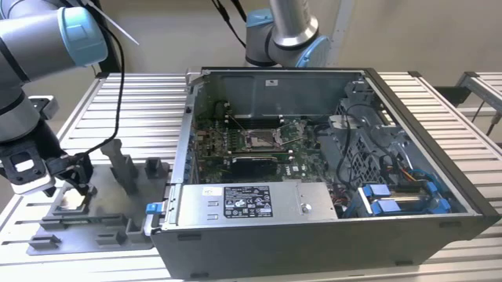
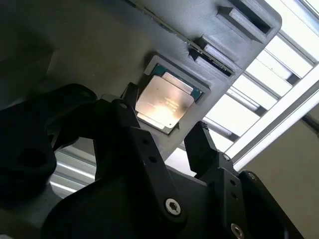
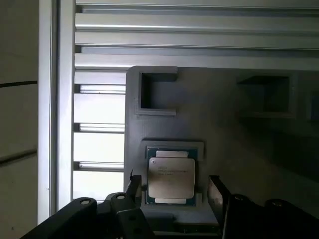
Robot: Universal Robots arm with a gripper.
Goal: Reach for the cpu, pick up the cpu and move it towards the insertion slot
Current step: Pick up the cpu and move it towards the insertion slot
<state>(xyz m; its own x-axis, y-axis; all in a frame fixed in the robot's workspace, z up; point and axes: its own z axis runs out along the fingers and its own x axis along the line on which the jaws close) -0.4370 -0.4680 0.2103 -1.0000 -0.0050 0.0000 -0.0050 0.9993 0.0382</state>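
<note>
While cpu [image 3: 171, 178] sits in grey tray [image 3: 239, 149] recess, pincer [image 3: 173, 185] hangs released, fingers [image 3: 216, 193] either side; print illegible.

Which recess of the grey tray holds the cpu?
The recess between the gripper's fingers; the cpu lies in it, while two other recesses are empty.

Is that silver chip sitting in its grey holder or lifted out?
In. The cpu lies flat in a recess of the grey tray, the open gripper straddling it.
</note>
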